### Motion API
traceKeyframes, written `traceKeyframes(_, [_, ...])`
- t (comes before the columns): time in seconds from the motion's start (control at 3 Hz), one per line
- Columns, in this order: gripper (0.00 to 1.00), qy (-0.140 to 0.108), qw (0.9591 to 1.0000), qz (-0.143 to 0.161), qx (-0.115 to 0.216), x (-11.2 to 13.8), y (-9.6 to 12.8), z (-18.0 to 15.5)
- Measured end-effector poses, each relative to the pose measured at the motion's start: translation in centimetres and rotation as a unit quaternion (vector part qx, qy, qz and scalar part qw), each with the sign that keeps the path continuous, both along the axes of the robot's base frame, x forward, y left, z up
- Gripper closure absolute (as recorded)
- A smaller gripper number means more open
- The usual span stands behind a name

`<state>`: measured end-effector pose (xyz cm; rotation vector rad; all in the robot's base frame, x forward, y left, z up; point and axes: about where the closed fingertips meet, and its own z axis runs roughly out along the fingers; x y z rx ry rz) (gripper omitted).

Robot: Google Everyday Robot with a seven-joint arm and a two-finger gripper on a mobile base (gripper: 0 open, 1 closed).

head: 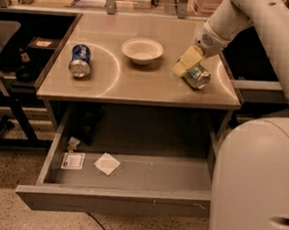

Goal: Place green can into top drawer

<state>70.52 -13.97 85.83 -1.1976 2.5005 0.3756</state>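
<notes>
While the drawer [112, 203] under the desk [136, 86] sits pulled out toward us, we see the green can [198, 76] lying on its side on the desk, near the right edge and not in the drawer. Our gripper [186, 64] is right at the can, and our white arm [242, 17] reaches down to it from the top right. We cannot tell if the gripper is squeezing the can or not. A white bowl [142, 50] sits upright near the middle of the desk, to the left of the green can. A blue can [81, 61] lies on its side far over on the left. Down in the drawer we see a white paper [106, 163] and a little card [72, 160] beside it, both on the left part of the drawer floor. Our big white body [256, 185] fills the bottom right corner
</notes>
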Motion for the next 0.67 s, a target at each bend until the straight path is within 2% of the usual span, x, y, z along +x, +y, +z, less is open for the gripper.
traceKeyframes(0.33, [0.00, 0.010, 0.9999, -0.004, -0.006, 1.68, -0.66, -2.27])
traceKeyframes(0.67, [0.00, 0.010, 0.9999, -0.008, -0.010, 2.17, -0.94, -2.90])
